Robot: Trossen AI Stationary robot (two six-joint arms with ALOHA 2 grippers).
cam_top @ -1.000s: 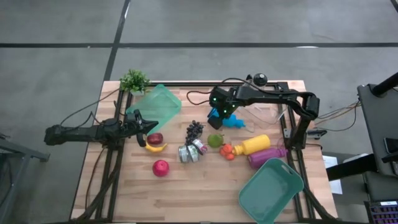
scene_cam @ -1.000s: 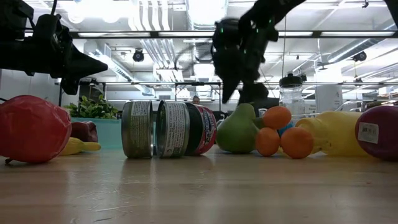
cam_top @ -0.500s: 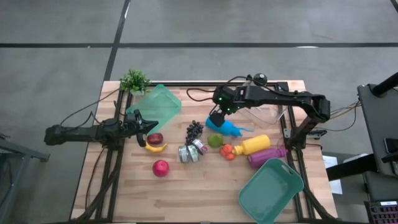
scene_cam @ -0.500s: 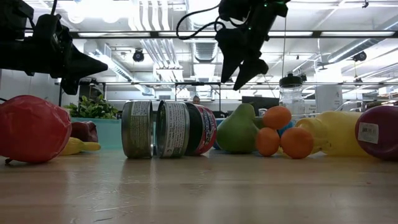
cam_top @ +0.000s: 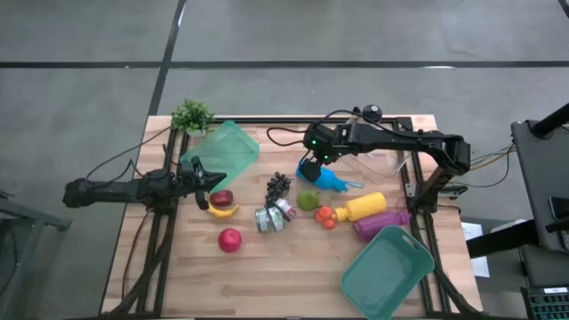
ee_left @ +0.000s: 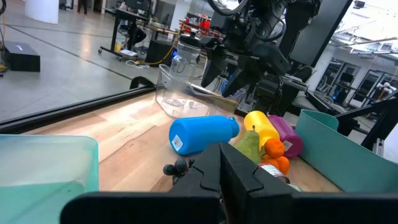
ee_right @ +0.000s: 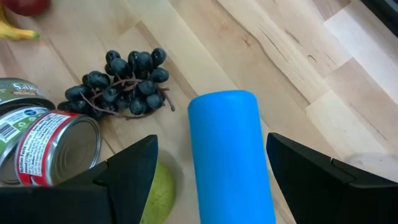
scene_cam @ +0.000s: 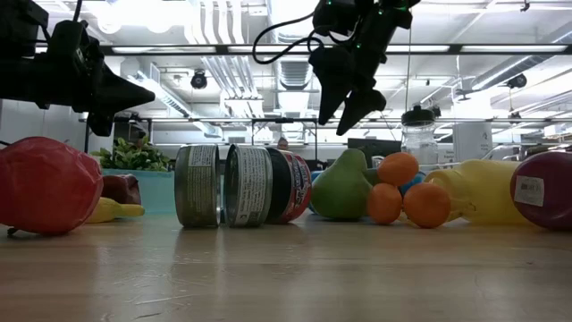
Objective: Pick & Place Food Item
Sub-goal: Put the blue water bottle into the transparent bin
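High view: grapes (cam_top: pixel 278 184) beside cans (cam_top: pixel 274 216) (touching?)

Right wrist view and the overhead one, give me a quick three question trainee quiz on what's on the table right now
1. True or false: the right gripper is shut on the blue bottle.
2. Which lies nearest the grapes: A) purple bottle, B) cans, C) red apple?
3. Fill in: the left gripper hovers above the ____.

Key: 1 false, open above it; 2 B; 3 green tray's edge.
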